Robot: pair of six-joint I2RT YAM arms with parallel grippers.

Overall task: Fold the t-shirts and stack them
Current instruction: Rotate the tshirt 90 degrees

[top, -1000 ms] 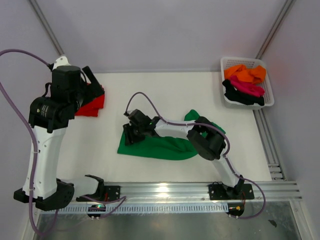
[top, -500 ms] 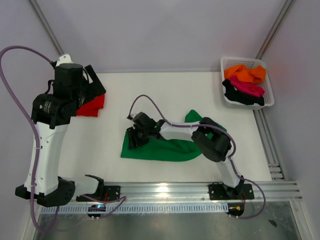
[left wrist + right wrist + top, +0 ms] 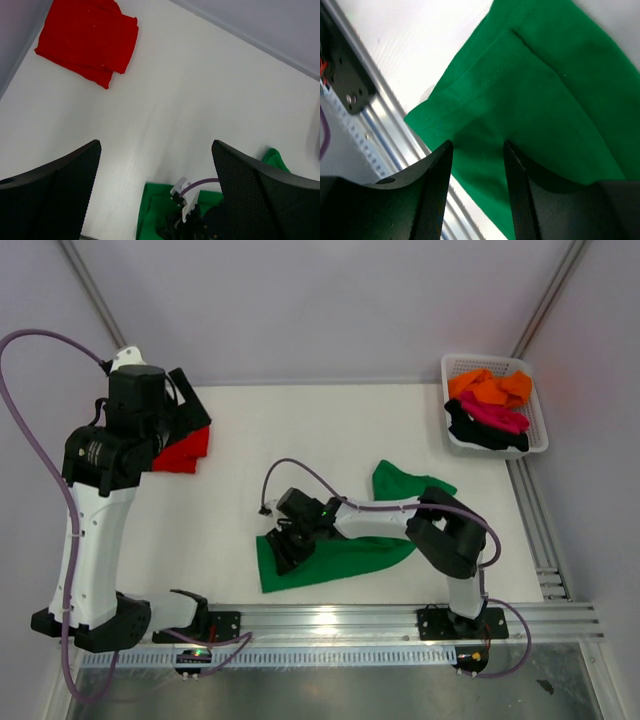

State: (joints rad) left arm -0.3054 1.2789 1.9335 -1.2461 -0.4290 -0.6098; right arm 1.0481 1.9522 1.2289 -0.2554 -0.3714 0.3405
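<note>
Green t-shirt lies rumpled on the white table, near its front edge and just behind the metal rail. One part spreads flat toward the rail, and another runs back and to the right under the right arm. The right gripper is down on the shirt's left portion, its fingers partly drawn together and pressing on the green cloth near the hem. The stitched hem shows just beyond the fingertips.

The left gripper hangs high above the table with its fingers spread wide and nothing between them. Below it, at the far left corner, the red t-shirt lies folded into a neat rectangle, well apart from the green one.

At the far right corner the white mesh basket holds the orange t-shirt on top, the magenta t-shirt across the middle, and what looks like the black t-shirt bunched at its near side.
</note>
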